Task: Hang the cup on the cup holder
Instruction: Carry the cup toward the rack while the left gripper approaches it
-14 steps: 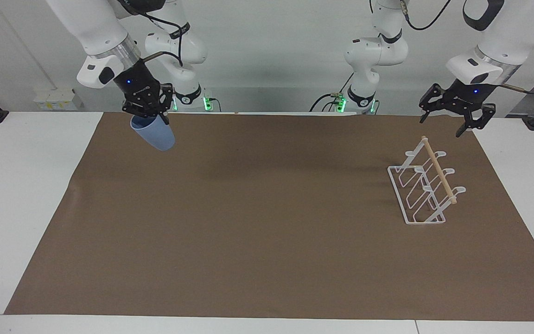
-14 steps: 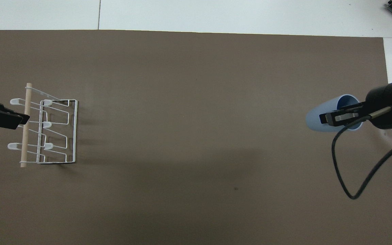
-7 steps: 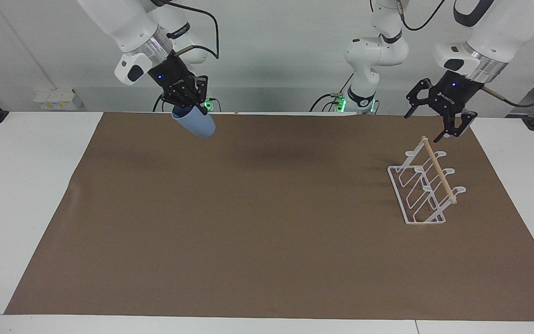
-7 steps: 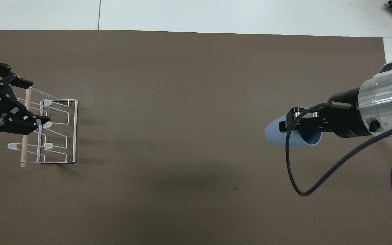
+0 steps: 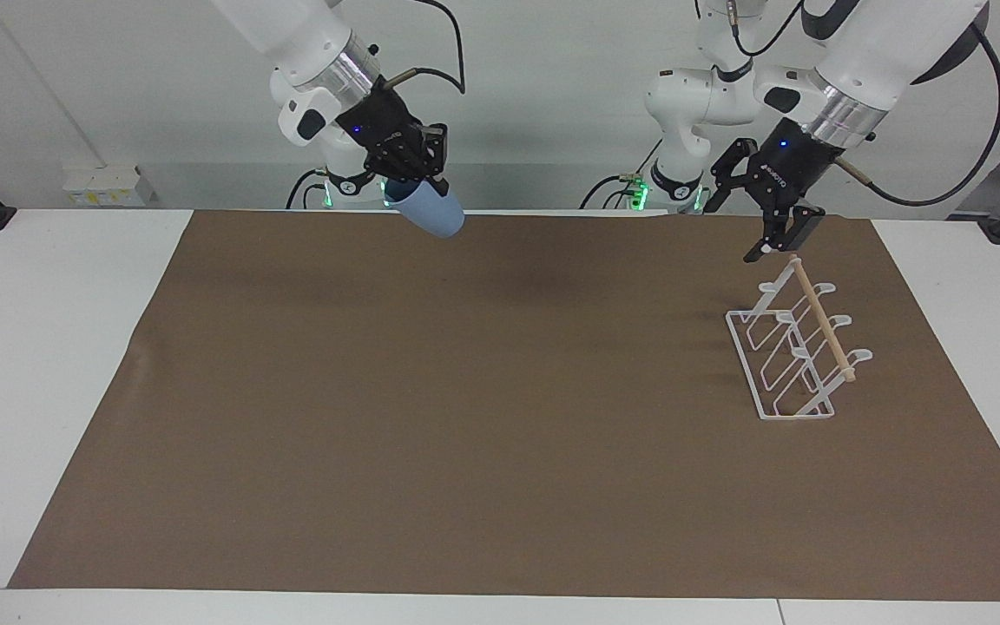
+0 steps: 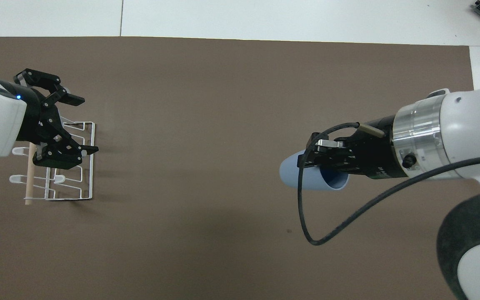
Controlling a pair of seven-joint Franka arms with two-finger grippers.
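The light blue cup (image 5: 435,214) (image 6: 300,177) hangs tilted in the air, base pointing toward the left arm's end of the table. My right gripper (image 5: 413,184) (image 6: 321,155) is shut on its rim, over the brown mat toward the right arm's end. The white wire cup holder (image 5: 782,365) (image 6: 86,166), with a wooden dowel (image 5: 823,321) along its top, stands on the mat toward the left arm's end. My left gripper (image 5: 741,227) (image 6: 86,124) hovers open high above the holder, not touching it, with nothing between its fingers.
A brown mat (image 5: 465,391) (image 6: 206,104) covers most of the white table (image 5: 49,347). Both arm bases (image 5: 674,187) stand at the robots' edge. A black cable (image 6: 327,233) loops down from the right wrist.
My right gripper has carried the cup up and toward the middle of the table. My left gripper, still open, has swung in from the table's end to over the holder.
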